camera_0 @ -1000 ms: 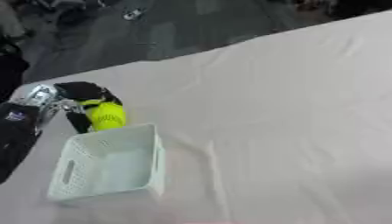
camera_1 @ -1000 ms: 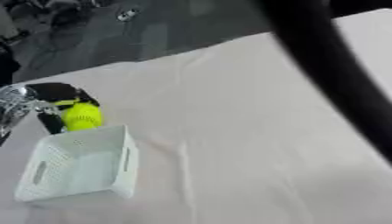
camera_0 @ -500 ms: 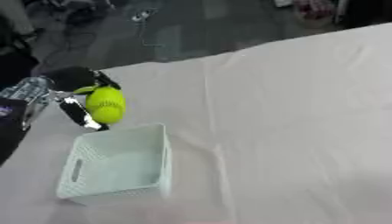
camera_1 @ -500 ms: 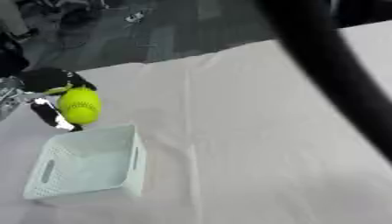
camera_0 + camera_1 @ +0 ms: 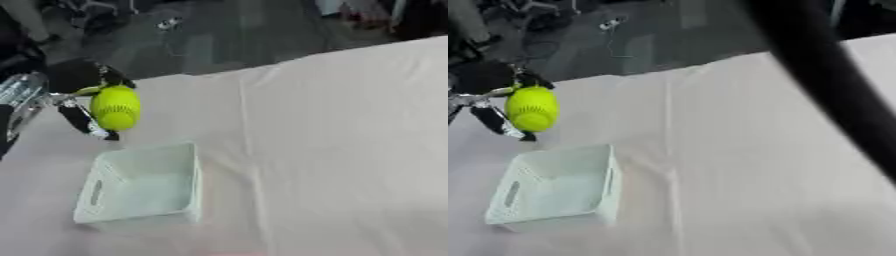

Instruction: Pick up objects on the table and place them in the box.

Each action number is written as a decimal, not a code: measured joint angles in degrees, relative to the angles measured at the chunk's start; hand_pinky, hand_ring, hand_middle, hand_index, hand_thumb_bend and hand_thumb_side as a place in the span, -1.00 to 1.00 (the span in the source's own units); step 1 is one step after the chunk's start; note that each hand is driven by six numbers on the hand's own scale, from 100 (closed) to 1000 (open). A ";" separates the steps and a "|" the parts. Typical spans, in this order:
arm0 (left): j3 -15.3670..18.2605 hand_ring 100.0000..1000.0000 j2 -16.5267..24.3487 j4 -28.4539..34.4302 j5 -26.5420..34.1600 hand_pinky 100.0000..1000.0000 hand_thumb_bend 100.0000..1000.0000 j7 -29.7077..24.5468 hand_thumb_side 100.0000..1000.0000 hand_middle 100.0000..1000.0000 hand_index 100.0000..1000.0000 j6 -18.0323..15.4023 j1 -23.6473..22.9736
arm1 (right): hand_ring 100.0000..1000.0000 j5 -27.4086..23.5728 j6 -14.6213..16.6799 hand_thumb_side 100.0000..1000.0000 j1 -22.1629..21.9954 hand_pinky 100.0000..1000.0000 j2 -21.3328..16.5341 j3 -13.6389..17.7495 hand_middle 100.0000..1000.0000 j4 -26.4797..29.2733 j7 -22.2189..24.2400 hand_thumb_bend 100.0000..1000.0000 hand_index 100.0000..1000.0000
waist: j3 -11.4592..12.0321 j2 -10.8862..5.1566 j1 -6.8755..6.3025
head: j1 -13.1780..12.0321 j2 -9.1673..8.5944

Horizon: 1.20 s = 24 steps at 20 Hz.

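Yellow-green round ball (image 5: 115, 107), clamped in the left hand (image 5: 77, 95), hangs above the desk (image 5: 332, 140) beside the pale plastic box (image 5: 140, 185), which appears empty; release outstanding.

Yellow-green ball (image 5: 115, 107) held above table, pale open box (image 5: 143, 184) just below it

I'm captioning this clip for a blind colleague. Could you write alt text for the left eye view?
The robot's left hand holds a yellow-green ball in the air, just beyond the far edge of an empty white plastic box. The box sits on a table covered in a white cloth, with dark floor beyond.
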<state>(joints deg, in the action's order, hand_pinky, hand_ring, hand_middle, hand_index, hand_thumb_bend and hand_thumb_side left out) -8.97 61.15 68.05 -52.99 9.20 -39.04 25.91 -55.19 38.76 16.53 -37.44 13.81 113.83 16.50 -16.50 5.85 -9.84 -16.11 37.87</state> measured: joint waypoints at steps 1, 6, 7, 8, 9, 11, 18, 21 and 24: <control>-0.64 -1.00 0.75 1.83 1.44 -1.00 -1.00 -1.26 0.20 -0.88 -0.28 -0.05 -0.70 | -0.24 0.14 0.11 0.89 -0.11 -0.89 -0.01 0.00 -0.17 0.00 0.00 -1.00 0.22 | 0.15 -0.12 0.00 | 0.01 0.12; -3.54 -1.00 3.47 10.58 7.99 -1.00 -1.00 -9.36 0.20 -0.89 -0.28 0.42 -3.64 | -0.24 0.46 0.48 0.90 -0.47 -0.89 -0.07 -0.01 -0.17 0.00 0.01 -1.00 0.22 | 0.17 -0.49 -0.02 | 0.01 0.18; -4.09 -1.00 3.90 12.29 9.10 -1.00 -1.00 -11.09 0.20 -0.89 -0.28 0.61 -4.21 | -0.24 0.48 0.50 0.90 -0.47 -0.89 -0.08 -0.01 -0.17 0.00 0.03 -1.00 0.22 | 0.17 -0.49 -0.04 | 0.01 0.18; -4.61 -1.00 4.27 13.96 10.19 -1.00 -1.00 -12.87 0.20 -0.89 -0.28 0.81 -4.88 | -0.24 0.49 0.52 0.89 -0.47 -0.89 -0.14 -0.01 -0.17 0.00 0.04 -1.00 0.22 | 0.17 -0.49 -0.06 | 0.01 0.18; -5.07 -1.00 4.50 15.60 11.24 -1.00 -1.00 -14.68 0.21 -0.89 -0.28 1.04 -5.52 | -0.24 0.49 0.52 0.89 -0.47 -0.89 -0.19 -0.01 -0.17 0.00 0.05 -1.00 0.22 | 0.17 -0.49 -0.08 | 0.01 0.18; -5.87 -1.00 5.08 18.66 12.95 -1.00 -1.00 -18.41 0.21 -0.89 -0.28 1.64 -6.69 | -0.24 0.49 0.52 0.89 -0.47 -0.89 -0.24 -0.01 -0.17 0.00 0.05 -1.00 0.22 | 0.11 -0.49 -0.09 | 0.00 0.19; -7.36 0.68 6.92 25.86 15.62 0.62 -0.47 -29.93 0.64 0.68 0.74 2.40 -8.86 | -0.24 0.49 0.55 0.89 -0.47 -0.89 -0.39 -0.01 -0.17 0.00 0.07 -1.00 0.22 | 0.04 -0.49 -0.13 | -0.02 0.60; -7.47 1.00 7.35 27.17 14.61 1.00 0.03 -34.81 0.78 1.00 0.99 2.05 -9.35 | -0.24 0.49 0.56 0.89 -0.47 -0.89 -0.49 -0.01 -0.17 0.00 0.09 -1.00 0.22 | 0.03 -0.49 -0.13 | -0.03 0.62; -7.50 1.00 7.35 27.50 13.57 1.00 0.46 -37.33 0.95 1.00 1.00 4.22 -9.35 | -0.24 0.49 0.58 0.90 -0.49 -0.89 -0.49 -0.01 -0.17 0.00 0.12 -1.00 0.22 | 0.03 -0.49 -0.13 | -0.04 0.62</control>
<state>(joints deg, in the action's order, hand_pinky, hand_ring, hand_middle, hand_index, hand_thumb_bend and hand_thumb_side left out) -16.47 68.50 95.55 -39.41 -28.13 -34.82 16.56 -54.70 39.34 16.04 -37.93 13.80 113.83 16.62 -16.47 5.36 -9.97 -16.15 38.49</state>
